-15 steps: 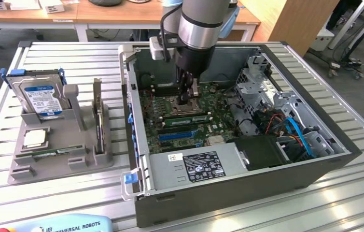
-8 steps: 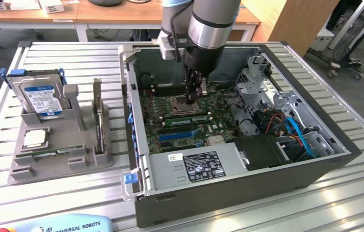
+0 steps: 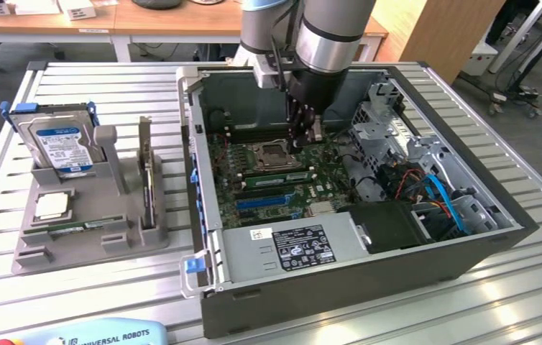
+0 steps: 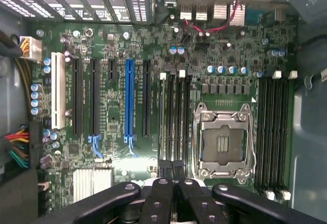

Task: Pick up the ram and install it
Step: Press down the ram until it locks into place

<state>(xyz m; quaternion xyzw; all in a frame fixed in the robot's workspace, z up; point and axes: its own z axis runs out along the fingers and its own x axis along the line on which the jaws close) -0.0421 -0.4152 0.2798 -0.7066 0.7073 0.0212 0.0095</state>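
Note:
My gripper [image 3: 302, 146] reaches down into the open computer case [image 3: 348, 287], just over the motherboard. Its black fingers [image 4: 158, 198] are pressed together with no visible gap. They hang over one end of the memory slots [image 4: 173, 116] beside the empty CPU socket [image 4: 223, 142]. A long thin green stick, the ram [image 3: 276, 176], stands on edge in one of those slots next to the socket [image 3: 269, 153]. The fingertips neither touch it nor hold it.
A grey fixture [image 3: 108, 237] at the exterior view's left holds a silver hard drive [image 3: 60, 144] upright and a small square CPU chip [image 3: 52, 206]. The power supply [image 3: 290, 248] and blue cables [image 3: 443, 198] crowd the case's near side. Further memory slots [image 4: 273, 132] lie beyond the socket.

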